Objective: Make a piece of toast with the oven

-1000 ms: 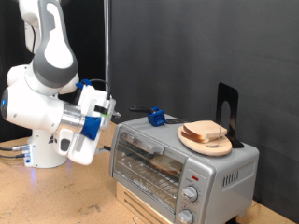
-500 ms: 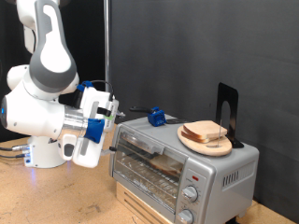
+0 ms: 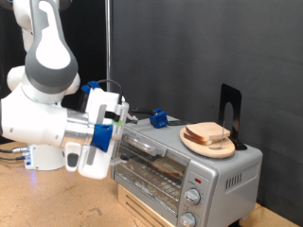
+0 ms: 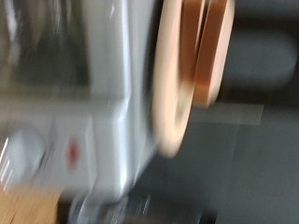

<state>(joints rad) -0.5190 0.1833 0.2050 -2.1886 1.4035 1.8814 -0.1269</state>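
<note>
On top of the oven (image 3: 185,163) you have the round wooden plate (image 3: 209,144) parked toward the exterior view's right, with two bread slices stacked on it; the upper one, the piece of toast (image 3: 207,132), is pale with a tan crust. Placement reads as staging: the bread waits on the roof, within reach, while the door is dealt with. Another slice is already in the oven, as far as the glass shows.

The gripper (image 3: 117,121) sits at the exterior view's left end of the oven, level with the top edge of the glass door and close to the handle bar. Your arm comes in from the side, wrist turned, presumably so the fingers can meet the handle square-on. You hold nothing between the fingers in either view. The fingers are spread.

Wrist view is heavily motion-blurred. It probably shows the oven's silver front with a knob (image 4: 23,154), and the plate (image 4: 168,79) edge-on with the slices (image 4: 207,56) against it.

A blue object (image 3: 159,119) rests on the oven top behind, well apart from the plate.
</note>
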